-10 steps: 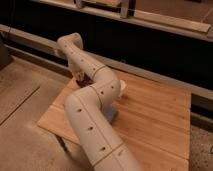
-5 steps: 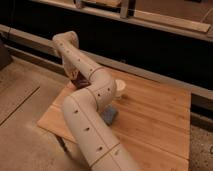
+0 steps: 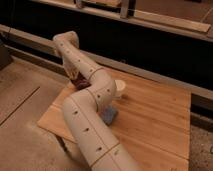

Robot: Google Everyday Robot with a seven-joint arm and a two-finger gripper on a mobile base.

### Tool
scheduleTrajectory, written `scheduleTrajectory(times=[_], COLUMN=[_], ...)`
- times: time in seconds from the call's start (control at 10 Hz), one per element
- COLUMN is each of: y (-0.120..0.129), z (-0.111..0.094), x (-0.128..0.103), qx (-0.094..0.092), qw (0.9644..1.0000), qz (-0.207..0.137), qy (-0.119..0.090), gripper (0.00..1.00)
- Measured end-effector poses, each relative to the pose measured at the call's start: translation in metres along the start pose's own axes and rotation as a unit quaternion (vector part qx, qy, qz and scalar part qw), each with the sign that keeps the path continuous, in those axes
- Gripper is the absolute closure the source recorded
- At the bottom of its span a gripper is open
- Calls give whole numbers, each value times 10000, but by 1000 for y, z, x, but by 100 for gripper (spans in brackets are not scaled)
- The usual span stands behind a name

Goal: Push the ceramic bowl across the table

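Maroon-purple round ceramic bowl (image 3: 81, 84) is sitting near the far left corner of the light-brown wooden plank table (image 3: 160, 117). The cream arm's gripper (image 3: 75, 76) is hanging over that same table corner, right at the bowl; whether it is parted or closed, I cannot tell. A white paper-like cup (image 3: 120, 88) is standing by the table's far edge.

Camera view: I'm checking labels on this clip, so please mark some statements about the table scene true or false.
1. The ceramic bowl sits near the table's far left edge. True.
2. The white cup stands picture-left of the bowl. False: it stands to the bowl's right, beyond the elbow of the arm.
3. The claw is down at the bowl. True.
4. The blue sponge lies on the floor. False: it lies on the table, beside the arm.
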Motion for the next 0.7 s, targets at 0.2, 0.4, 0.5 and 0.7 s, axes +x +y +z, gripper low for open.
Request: scheduleTrajectory(times=[0.2, 0.4, 0.5, 0.7], y=[8, -6, -27, -66], z=[-10, -18, -22, -27], x=[-3, -6, -6, -3], qx=[64, 295, 398, 575], qw=[9999, 9994, 9988, 9948], qz=[-113, -27, 210, 821], qy=[-103, -176, -179, -149], gripper=[100, 100, 100, 100])
